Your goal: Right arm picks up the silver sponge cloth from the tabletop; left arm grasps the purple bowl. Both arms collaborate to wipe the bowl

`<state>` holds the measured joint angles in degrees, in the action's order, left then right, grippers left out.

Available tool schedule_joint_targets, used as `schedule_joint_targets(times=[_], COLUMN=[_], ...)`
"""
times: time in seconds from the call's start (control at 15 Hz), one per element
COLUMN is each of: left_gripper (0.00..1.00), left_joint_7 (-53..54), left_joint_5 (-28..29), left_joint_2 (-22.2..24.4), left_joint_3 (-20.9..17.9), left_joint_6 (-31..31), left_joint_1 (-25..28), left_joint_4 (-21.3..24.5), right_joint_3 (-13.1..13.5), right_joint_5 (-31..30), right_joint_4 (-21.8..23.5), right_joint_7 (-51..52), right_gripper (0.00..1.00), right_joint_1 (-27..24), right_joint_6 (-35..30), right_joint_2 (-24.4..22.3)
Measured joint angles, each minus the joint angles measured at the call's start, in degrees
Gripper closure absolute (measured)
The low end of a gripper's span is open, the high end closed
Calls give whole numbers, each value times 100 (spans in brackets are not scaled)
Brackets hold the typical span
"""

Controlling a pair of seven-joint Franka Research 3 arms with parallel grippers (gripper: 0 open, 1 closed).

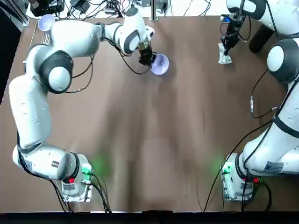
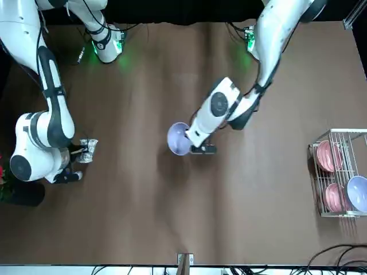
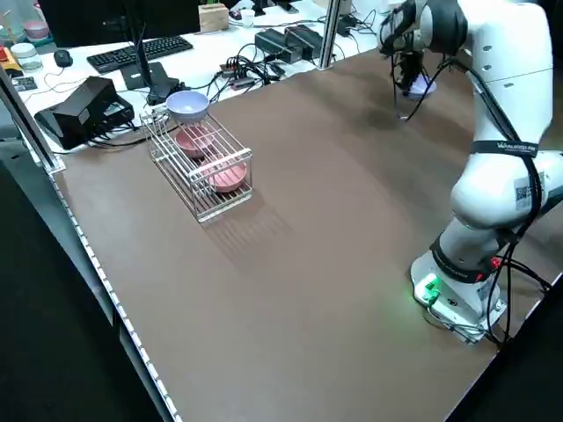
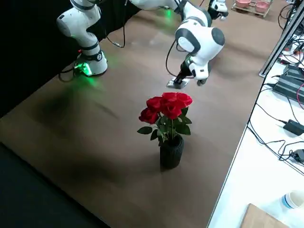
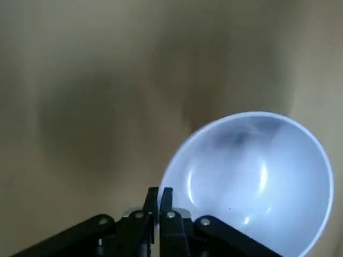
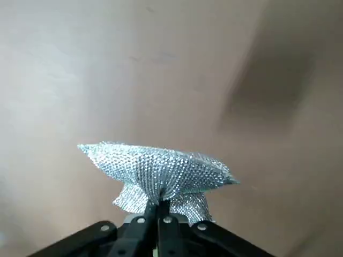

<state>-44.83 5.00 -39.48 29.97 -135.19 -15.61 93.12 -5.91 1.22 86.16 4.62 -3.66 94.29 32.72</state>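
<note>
The purple bowl (image 1: 160, 64) hangs tilted on its side above the far middle of the table, its pale inside (image 5: 257, 182) facing the left wrist camera. My left gripper (image 1: 146, 58) is shut on its rim (image 5: 161, 201). In the front view the purple bowl (image 2: 178, 138) shows just left of the left gripper (image 2: 195, 143). The silver sponge cloth (image 1: 224, 52) is lifted off the table at the far right, pinched at its middle by my right gripper (image 1: 227, 42). In the right wrist view the silver sponge cloth (image 6: 155, 168) spreads out above the shut fingers (image 6: 157, 214).
A wire rack (image 2: 338, 172) at the table's far left holds pink bowls (image 2: 328, 156) and a paler lilac bowl (image 2: 356, 193). A vase of red roses (image 4: 168, 126) stands near the table's right edge. Cables and a keyboard (image 3: 141, 53) lie beyond the far edge.
</note>
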Motion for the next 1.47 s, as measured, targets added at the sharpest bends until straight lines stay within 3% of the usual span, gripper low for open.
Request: schedule_joint_targets(times=[0.2,0.4,0.53,0.73,0.93,1.47], left_gripper=[96,96,96,96,96,96], left_joint_7=[-153,-447,-660,-751,-769,-776], left_joint_5=[0,0,-1,-2,-2,-2], left_joint_2=[-556,-903,-1083,-1151,-1165,-1165], left_joint_3=[-239,-1046,-1341,-1369,-1372,-1377], left_joint_6=[-94,-380,-659,-712,-712,-514], left_joint_1=[-572,-1370,-1707,-1755,-1752,-1751], left_joint_4=[-622,-1047,-1153,-1269,-1298,-1367], right_joint_3=[-108,-154,-171,-182,-179,-171], right_joint_5=[691,1178,1528,1862,1957,3098], right_joint_4=[-254,-373,-379,-372,-321,-281], right_joint_7=[-1,-4,-113,-874,-1258,-1496], right_gripper=[98,98,98,98,98,98], right_joint_1=[73,229,497,1261,1701,1947], right_joint_6=[-1,1,41,693,999,1502], right_joint_2=[-5,-7,-6,40,256,879])
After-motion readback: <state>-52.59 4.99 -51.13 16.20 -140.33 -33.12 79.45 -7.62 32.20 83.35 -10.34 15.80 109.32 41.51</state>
